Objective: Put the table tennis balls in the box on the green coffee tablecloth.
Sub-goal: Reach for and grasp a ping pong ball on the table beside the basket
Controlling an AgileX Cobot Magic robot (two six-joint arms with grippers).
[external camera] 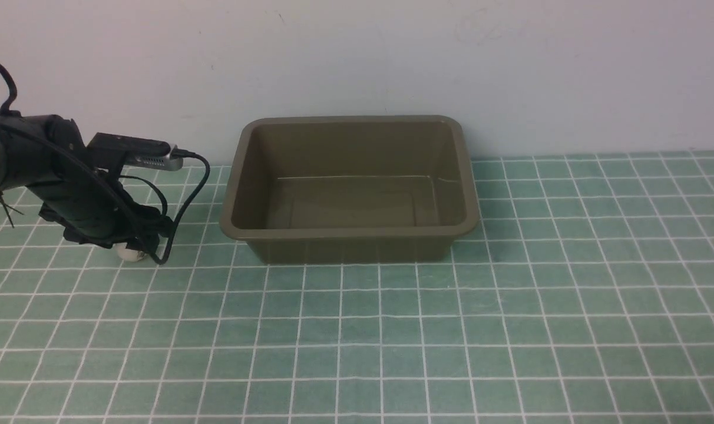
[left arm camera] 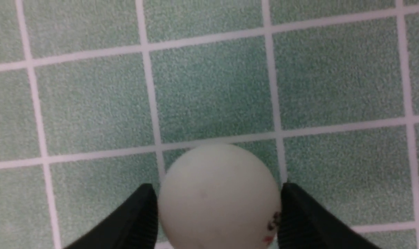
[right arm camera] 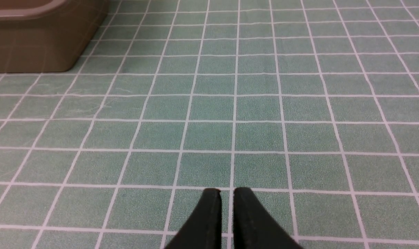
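The white table tennis ball [external camera: 130, 253] lies on the green checked tablecloth [external camera: 392, 330], left of the olive-brown box [external camera: 345, 234]. My left gripper [external camera: 134, 242] is down over it. In the left wrist view the ball [left arm camera: 218, 197] sits between the two black fingers [left arm camera: 299, 211], which touch it on both sides, and a small dark and red mark shows by one finger. The box is lidless and nothing shows inside it. My right gripper [right arm camera: 227, 192] is shut and empty, low over the cloth. It does not show in the front view.
A pale wall stands right behind the box. The left arm's black cable [external camera: 186, 200] loops down beside the gripper toward the box's left side. A corner of the box [right arm camera: 40, 45] shows in the right wrist view, some way from the right gripper.
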